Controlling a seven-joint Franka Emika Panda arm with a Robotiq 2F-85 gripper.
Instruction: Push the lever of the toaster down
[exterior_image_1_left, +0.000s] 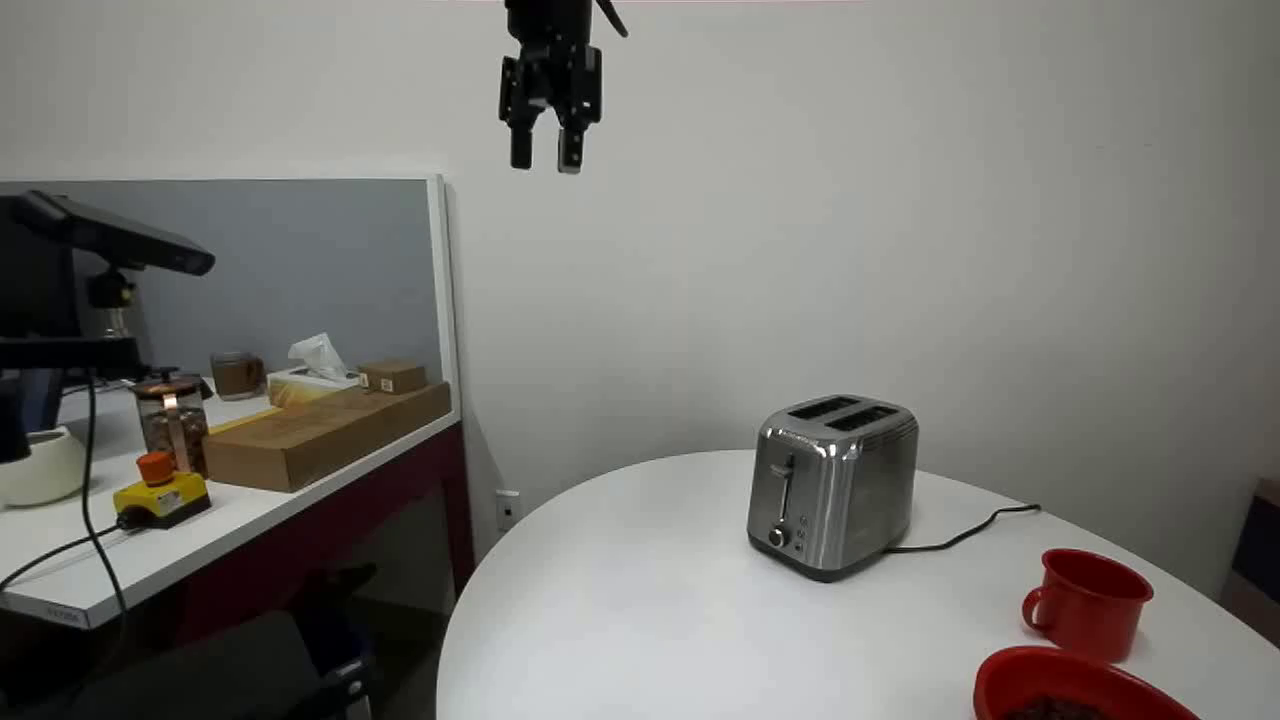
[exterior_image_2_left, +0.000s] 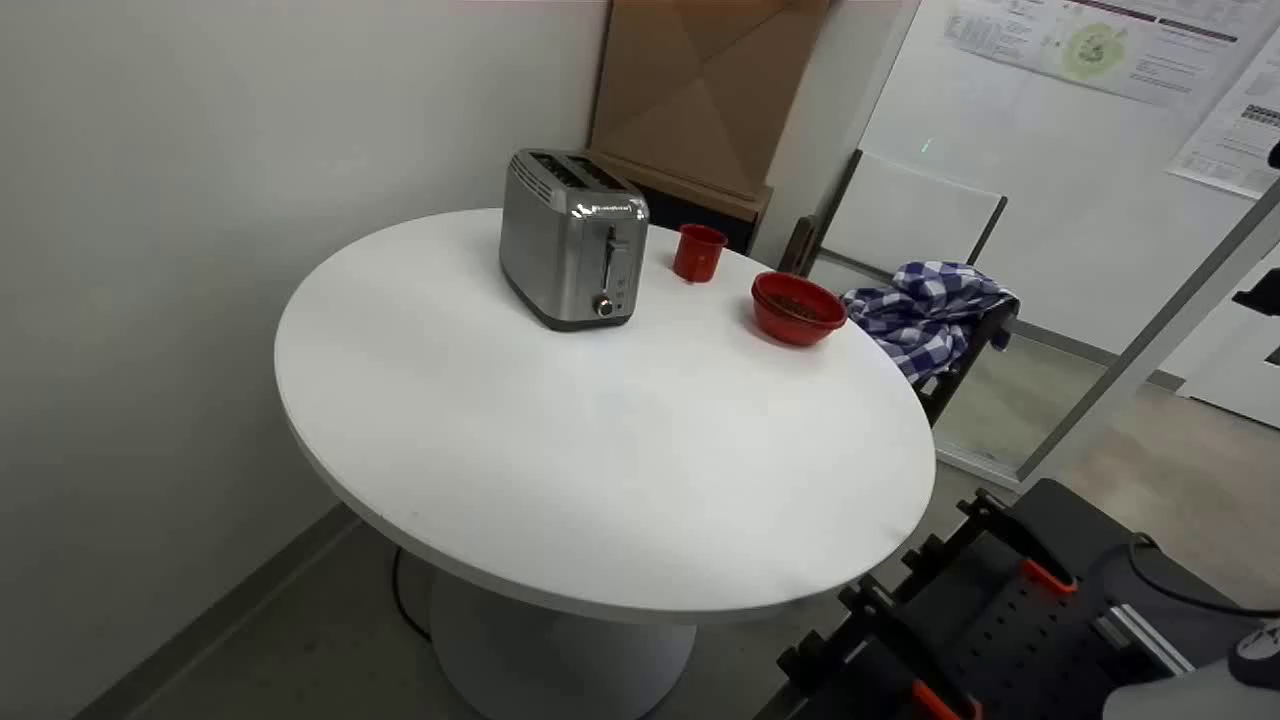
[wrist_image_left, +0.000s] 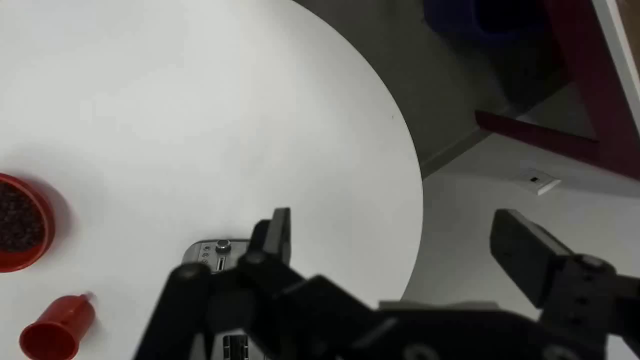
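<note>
A silver two-slot toaster (exterior_image_1_left: 860, 490) stands upright on the round white table (exterior_image_1_left: 620, 600). It also shows in an exterior view (exterior_image_2_left: 545, 240). Its lever (exterior_image_1_left: 780, 470) sits near the top of its slot, above a round knob; the lever shows there too in an exterior view (exterior_image_2_left: 618, 245). In the wrist view the toaster (wrist_image_left: 202, 254) is partly covered by my gripper, and its lever is hidden. My gripper (exterior_image_1_left: 545, 152) is open and empty, high above the table and well apart from the toaster. In the wrist view its fingers (wrist_image_left: 392, 220) are wide apart.
A red mug (exterior_image_1_left: 1095, 610) and a red bowl (exterior_image_2_left: 795, 325) with dark contents stand beside the toaster. A black cord (exterior_image_1_left: 965, 535) runs from the toaster. A wall (exterior_image_1_left: 680, 300) stands behind the table. A desk (exterior_image_1_left: 300, 505) with boxes stands beside it.
</note>
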